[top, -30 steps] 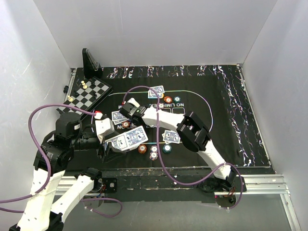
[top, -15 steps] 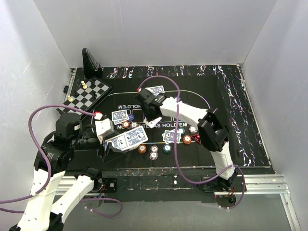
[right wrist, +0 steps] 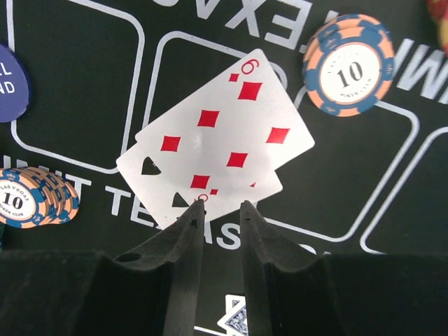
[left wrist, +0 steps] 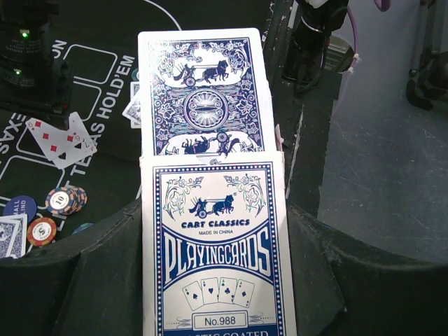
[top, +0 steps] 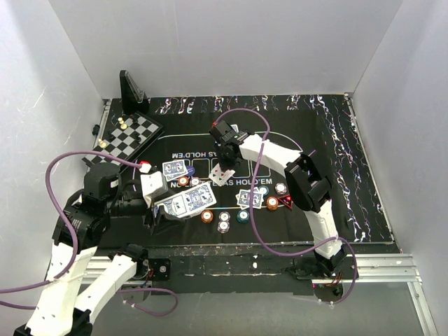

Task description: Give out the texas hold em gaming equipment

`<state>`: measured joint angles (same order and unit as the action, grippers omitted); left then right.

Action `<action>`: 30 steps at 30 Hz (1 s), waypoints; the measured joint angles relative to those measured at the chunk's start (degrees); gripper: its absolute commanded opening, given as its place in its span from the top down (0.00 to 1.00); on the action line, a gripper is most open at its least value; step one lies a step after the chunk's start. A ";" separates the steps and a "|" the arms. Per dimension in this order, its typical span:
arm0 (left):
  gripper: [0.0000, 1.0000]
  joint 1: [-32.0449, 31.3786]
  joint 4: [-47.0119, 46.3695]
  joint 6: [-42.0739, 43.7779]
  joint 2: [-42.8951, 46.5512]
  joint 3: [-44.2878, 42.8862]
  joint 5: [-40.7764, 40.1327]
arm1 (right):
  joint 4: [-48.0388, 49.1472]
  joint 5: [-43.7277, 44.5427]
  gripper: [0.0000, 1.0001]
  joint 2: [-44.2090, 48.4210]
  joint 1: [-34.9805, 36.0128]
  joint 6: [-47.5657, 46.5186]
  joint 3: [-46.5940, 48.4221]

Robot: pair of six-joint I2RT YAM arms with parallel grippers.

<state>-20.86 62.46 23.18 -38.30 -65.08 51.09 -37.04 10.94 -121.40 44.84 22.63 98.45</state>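
Observation:
My left gripper (top: 183, 204) is shut on a blue-and-white playing card box (left wrist: 213, 245), held over the mat's near left. One patterned-back card (left wrist: 203, 91) sticks out of the box. My right gripper (top: 224, 155) hovers over the mat's middle. Its jaws (right wrist: 217, 210) stand slightly apart with nothing between them. Two face-up cards (right wrist: 217, 136), a six of diamonds on top, lie on the mat just beyond its fingertips; they also show in the top view (top: 220, 175). Face-down cards (top: 248, 198) and another card (top: 174, 169) lie on the mat. Orange chips (right wrist: 348, 64), white chips (top: 223, 221), a teal chip (top: 242, 215) and a red triangle (top: 287, 202) lie around.
The black Texas Hold'em mat (top: 336, 175) covers the table. A chessboard (top: 129, 135) with pieces and a black stand (top: 131, 91) sit at the back left. A stack of orange chips (right wrist: 28, 196) and a blue chip (right wrist: 8, 80) lie left of the face-up cards.
My right gripper moved from beside the card box to the mat's middle, the face-up cards came to lie there, and it has drawn back a little. The left gripper has not moved.

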 measured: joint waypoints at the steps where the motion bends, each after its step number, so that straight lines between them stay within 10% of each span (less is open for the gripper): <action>1: 1.00 0.00 -0.09 0.02 -0.11 0.04 0.04 | 0.24 -0.66 0.67 -0.50 -0.09 0.07 0.00; 30: 1.00 0.00 -2.54 0.15 -1.73 1.84 1.03 | 6.25 -9.81 0.65 -3.56 -1.73 5.27 -1.60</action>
<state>-20.86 59.92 23.33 -40.03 -63.24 52.12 -30.79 1.13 -124.97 43.11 27.90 96.86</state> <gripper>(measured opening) 0.653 0.349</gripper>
